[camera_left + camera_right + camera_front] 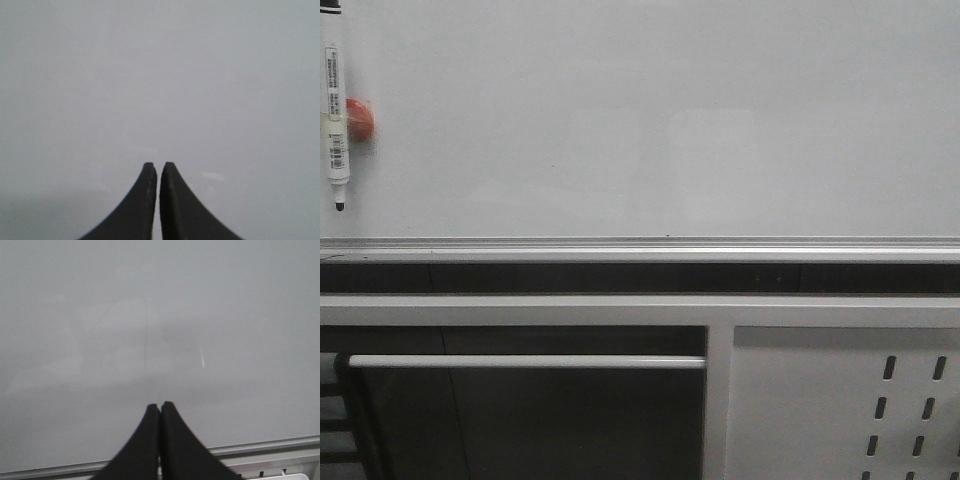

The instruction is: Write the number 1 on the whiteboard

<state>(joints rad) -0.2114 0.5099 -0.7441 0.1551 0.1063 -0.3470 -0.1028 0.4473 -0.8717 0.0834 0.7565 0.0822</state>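
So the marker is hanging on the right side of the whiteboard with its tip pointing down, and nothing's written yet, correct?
Not quite. The front view shows the marker at the left side of the whiteboard, not the right. Its black tip does point down, and no stroke is visible on the board.

Only the fingertips of each arm show, both seen against the whiteboard (pixel 160 75). The left gripper (pixel 158 170) has two matte black fingers (pixel 142 200), broad at the base and curving inward to narrow, blunt, squared-off tips with a thin pale seam between them. The right gripper (pixel 159 409) has the same pair of smooth black curved fingers (pixel 177 445), tapering to rounded tips. No cables, screws or markings show.
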